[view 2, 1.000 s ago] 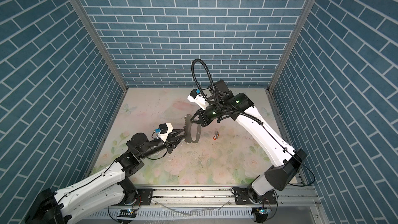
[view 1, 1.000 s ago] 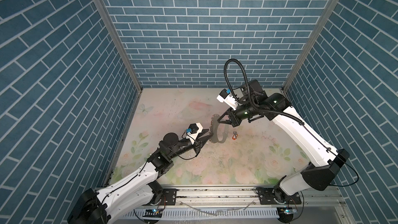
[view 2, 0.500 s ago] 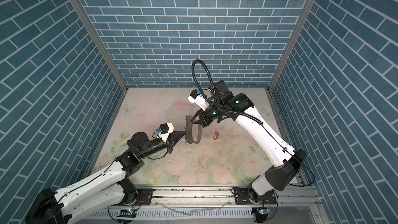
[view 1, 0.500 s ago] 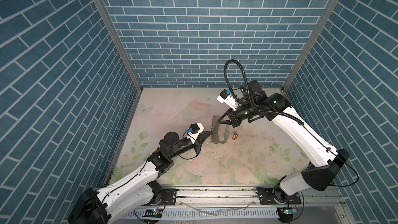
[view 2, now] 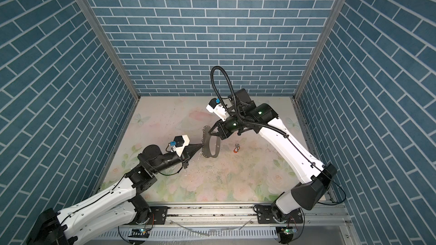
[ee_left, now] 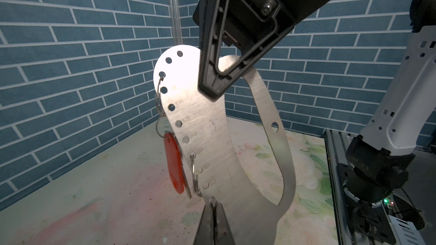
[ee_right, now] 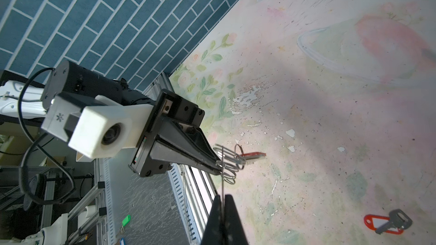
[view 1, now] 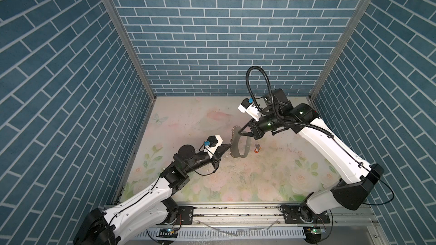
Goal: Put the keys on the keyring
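Nearest the front, the left end effector [view 1: 228, 146] reaches toward mid-counter with its fingers pressed together. In both top views it merely meets the near edge of the keyring [view 1: 239, 156]. The left wrist view shows more: the tips [ee_left: 213, 205] pinch a small silver ring [ee_left: 195, 177] threaded through a hole along the keyring's [ee_left: 207, 137] edge.

The keyring stands upright above the floral counter [view 1: 188, 119]. It looks dark from above [view 2: 210, 156] but is brushed silver metal up close, with a row of holes. The right wrist view sees it edge-on, a thin line [ee_right: 222, 185]. Its lower end does not touch the counter.

A hanging key [ee_left: 174, 163] with a red tag dangles from a higher ring on that same edge. It is clear in the left wrist view, a red sliver in the right wrist view [ee_right: 254, 154], and too small to make out from above.

Just beyond, a loose key [view 1: 257, 148] with its red tag lies flat on the counter near the keyring, apart from it. It also shows in the right wrist view [ee_right: 387, 223], not in the left wrist view.

Farthest, the right end effector [view 1: 238, 133] comes in from the right, pressed together on the keyring's upper part [ee_right: 223, 199].
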